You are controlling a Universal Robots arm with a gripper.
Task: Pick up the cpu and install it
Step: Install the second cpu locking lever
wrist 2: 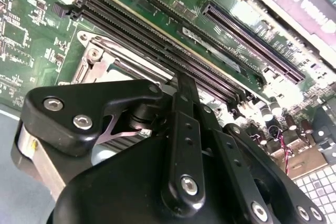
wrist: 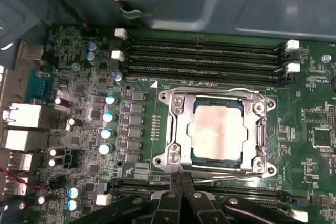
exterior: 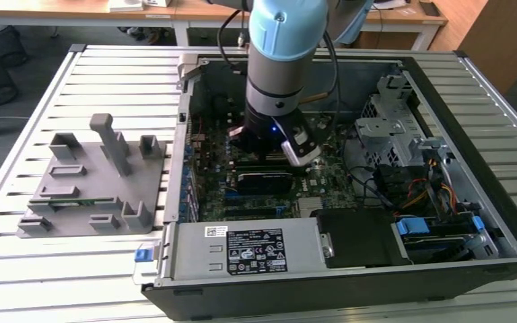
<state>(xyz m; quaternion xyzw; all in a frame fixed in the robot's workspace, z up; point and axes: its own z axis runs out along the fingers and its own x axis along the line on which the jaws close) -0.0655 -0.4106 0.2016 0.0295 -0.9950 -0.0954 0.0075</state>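
My first wrist view shows the cpu point(wrist: 217, 131) seated in its socket frame point(wrist: 177, 129) (exterior hides it). The gripper point(wrist: 181, 179) sits just beside that frame; it's shut and holds nothing.

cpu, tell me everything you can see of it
The cpu is a flat square chip with a dull, shiny silver metal top and a thin dark rim. In the first wrist view it lies level inside the metal socket frame on the green motherboard, between rows of memory slots. The gripper sits beside the frame.
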